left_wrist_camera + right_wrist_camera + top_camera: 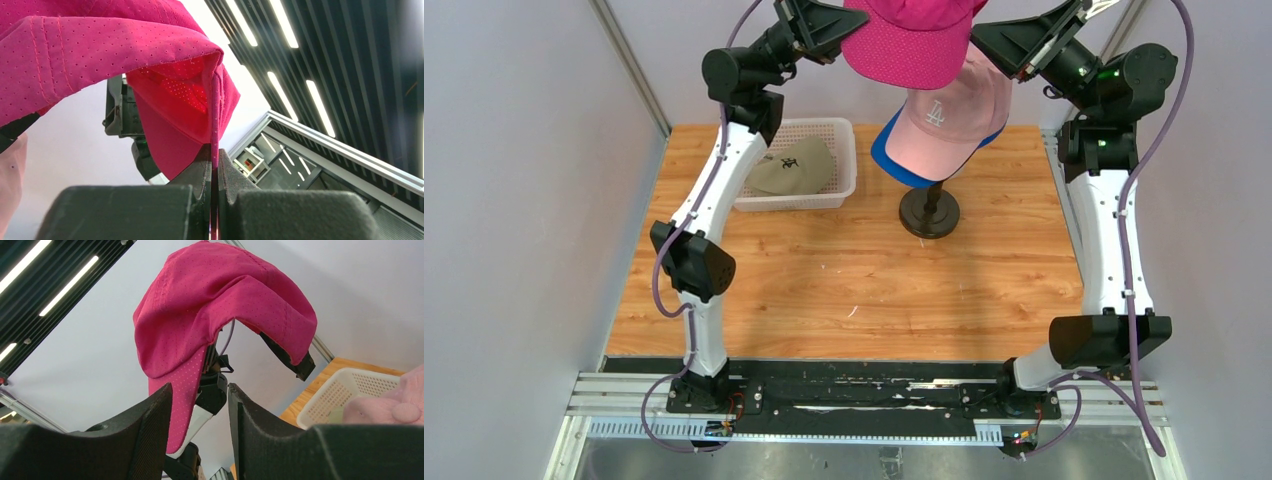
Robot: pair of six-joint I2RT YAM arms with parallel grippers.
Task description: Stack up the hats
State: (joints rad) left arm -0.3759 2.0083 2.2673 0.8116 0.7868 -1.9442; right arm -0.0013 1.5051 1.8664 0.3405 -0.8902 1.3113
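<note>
Across the top view, the wooden table (824, 280) fills the middle. The left arm (714, 190) rises along its 9 o'clock side and the right arm (1099, 220) along its 3 o'clock side, both bending inward toward 12 o'clock.

Up at 12 o'clock the magenta cap (914, 45) hangs in the air between the two wrists. The left gripper (214, 160) is clamped tight on a thin fold of the cap's edge, its fingers pressed together with only the fabric between them. The right gripper (199, 386) stands just beside the cap at its 3 o'clock side, its jaws parted with a clear gap and nothing pinched between them.

Directly under the magenta cap, at about 1 o'clock on the table, the light pink cap (949, 120) sits over the royal blue cap (892, 160) on the dark stand (929, 212). White letters "LA" show on the pink cap's front.

At 11 o'clock the white basket (789, 201) holds the khaki cap (792, 168). Its dark logo is too small to read.
</note>
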